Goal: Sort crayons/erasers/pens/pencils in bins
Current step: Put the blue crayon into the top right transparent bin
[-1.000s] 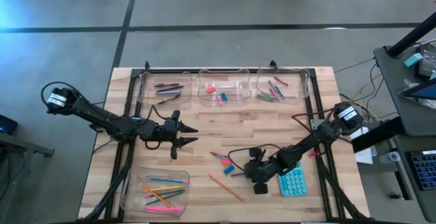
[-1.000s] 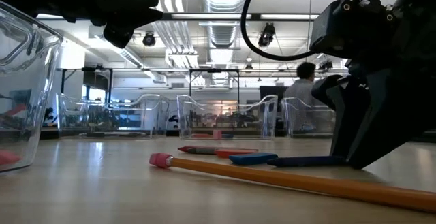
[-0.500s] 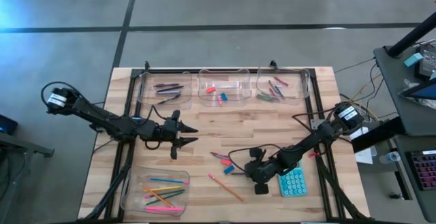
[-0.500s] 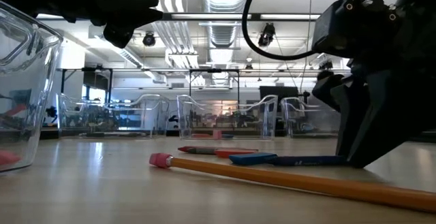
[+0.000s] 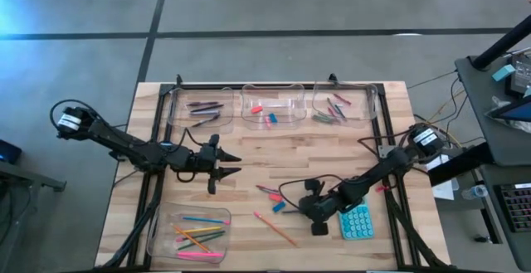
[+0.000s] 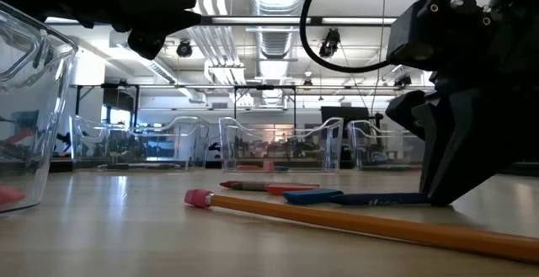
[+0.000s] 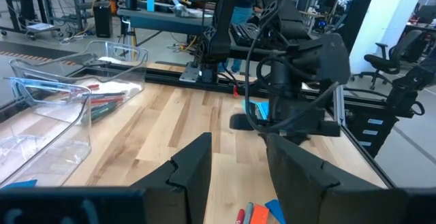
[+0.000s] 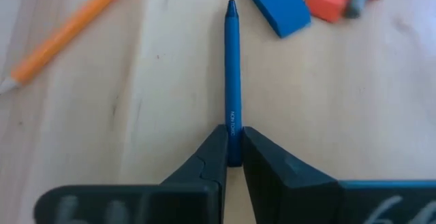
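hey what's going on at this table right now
Two robot arms are sorting stationery into clear bins. The right gripper is down on the table, its fingers closed on the end of a blue stick, which lies flat beside a blue eraser and an orange pencil. The left gripper hovers open over mid-table, holding nothing. Three bins along the far edge and one near the front already hold items.
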You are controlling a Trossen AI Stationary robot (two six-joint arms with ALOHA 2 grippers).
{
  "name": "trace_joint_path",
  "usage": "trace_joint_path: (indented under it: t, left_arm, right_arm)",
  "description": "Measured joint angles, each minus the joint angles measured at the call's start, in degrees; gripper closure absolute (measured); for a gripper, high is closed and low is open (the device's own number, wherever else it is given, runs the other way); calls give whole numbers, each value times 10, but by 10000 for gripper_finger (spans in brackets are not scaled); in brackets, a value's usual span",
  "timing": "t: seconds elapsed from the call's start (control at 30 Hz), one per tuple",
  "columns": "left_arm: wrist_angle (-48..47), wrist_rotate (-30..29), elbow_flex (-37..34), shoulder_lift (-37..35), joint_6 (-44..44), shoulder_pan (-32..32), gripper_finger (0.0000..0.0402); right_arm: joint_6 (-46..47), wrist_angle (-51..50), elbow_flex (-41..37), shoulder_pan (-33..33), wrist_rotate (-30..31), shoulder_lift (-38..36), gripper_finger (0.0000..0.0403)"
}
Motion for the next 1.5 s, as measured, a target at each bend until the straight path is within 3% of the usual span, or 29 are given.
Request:
trace_joint_path:
  t: [0.43, 0.8, 0.9, 1.13, 1.3, 1.5]
  left_arm:
    - [0, 0, 0, 0, 0, 0, 274]
    - [0, 0, 0, 0, 0, 0, 274]
    - [0, 0, 0, 0, 0, 0, 274]
    - [1, 0, 1, 0, 0, 0, 274]
    - [0, 0, 0, 0, 0, 0, 274]
    - [0, 0, 2, 0, 0, 0, 274]
  right_arm:
    - [-5, -89, -7, -1, 56, -112, 375]
    - [11, -192, -75, -45, 265, -291, 376]
    - [5, -192, -97, -88, 305, -354, 376]
    - [-5, -231, -142, -252, 305, -476, 376]
    - [-27, -240, -168, -389, 254, -522, 376]
    - [-68, -230, -176, -531, 166, -515, 376]
